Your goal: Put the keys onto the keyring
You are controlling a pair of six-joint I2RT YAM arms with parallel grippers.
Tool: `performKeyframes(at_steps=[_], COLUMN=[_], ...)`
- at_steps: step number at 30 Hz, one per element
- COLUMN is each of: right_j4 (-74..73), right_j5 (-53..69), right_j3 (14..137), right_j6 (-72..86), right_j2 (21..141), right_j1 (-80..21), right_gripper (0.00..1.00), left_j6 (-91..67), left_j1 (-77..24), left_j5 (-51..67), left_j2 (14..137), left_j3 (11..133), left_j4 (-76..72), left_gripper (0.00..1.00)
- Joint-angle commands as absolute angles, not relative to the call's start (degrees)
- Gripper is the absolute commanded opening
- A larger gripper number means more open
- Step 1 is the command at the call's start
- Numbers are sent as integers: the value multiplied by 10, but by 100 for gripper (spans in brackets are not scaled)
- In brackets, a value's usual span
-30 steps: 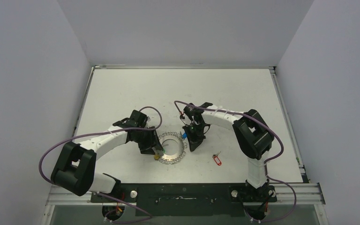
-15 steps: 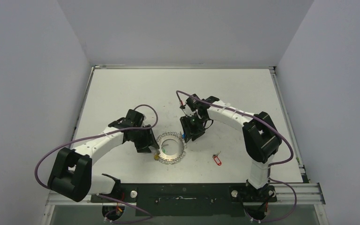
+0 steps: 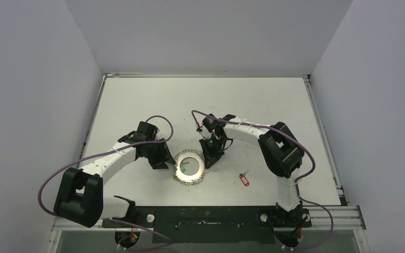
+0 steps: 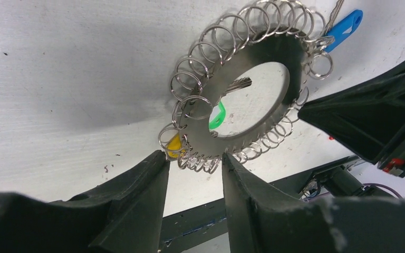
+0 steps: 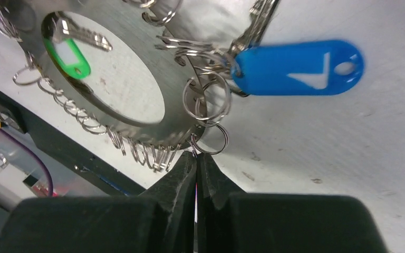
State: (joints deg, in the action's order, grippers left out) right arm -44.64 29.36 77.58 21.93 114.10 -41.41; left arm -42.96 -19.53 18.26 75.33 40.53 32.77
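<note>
The keyring (image 3: 190, 167) lies on the white table between my grippers; it also shows in the left wrist view (image 4: 266, 50) and the right wrist view (image 5: 137, 47). The blue-tagged key (image 5: 295, 67) lies against its edge loops and also shows in the left wrist view (image 4: 346, 29). The red-tagged key (image 3: 244, 179) lies alone on the table to the right. My right gripper (image 5: 196, 154) is shut, its tips pinching a small wire loop (image 5: 209, 139) at the ring's edge. My left gripper (image 4: 194, 158) is open, its fingers flanking the ring's near loops.
A green tag (image 4: 218, 116) with its key shows through the ring's central hole, and a yellow tag (image 4: 175, 147) sits under the loops by my left fingers. The black base rail (image 3: 205, 216) runs along the near table edge.
My right gripper moved a little left at the ring's right edge, covering the blue tag in the top view. My left gripper drew back a little to the left. The ring shifted slightly.
</note>
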Motion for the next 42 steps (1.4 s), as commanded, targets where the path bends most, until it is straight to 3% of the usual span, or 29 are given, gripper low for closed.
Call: performKeyframes(at_steps=[1, 9, 16, 20, 26, 30, 37, 42], right_j4=[-460, -518, -506, -491, -490, -505, -520, -530], right_j5=[314, 309, 301, 302, 295, 280, 266, 271], right_j3=[747, 719, 739, 752, 766, 769, 792, 844], right_j6=[230, 237, 244, 250, 244, 227, 205, 187], right_j2=[1103, 1043, 1032, 1045, 1041, 1031, 1022, 1040], right_j1=[-427, -427, -407, -402, -389, -373, -337, -322], right_gripper=[0, 2, 29, 37, 47, 52, 53, 54], left_j6=[-414, -412, -432, -444, -452, -427, -405, -393], left_j1=[-186, -186, -195, -223, -311, -350, -336, -299], left_j5=[192, 201, 219, 222, 220, 196, 121, 101], left_j2=[751, 773, 816, 855, 938, 971, 898, 804], left_j3=[415, 407, 404, 419, 481, 539, 542, 509], left_j4=[307, 284, 239, 220, 194, 242, 307, 324], left_gripper=[37, 32, 33, 31, 22, 20, 38, 43])
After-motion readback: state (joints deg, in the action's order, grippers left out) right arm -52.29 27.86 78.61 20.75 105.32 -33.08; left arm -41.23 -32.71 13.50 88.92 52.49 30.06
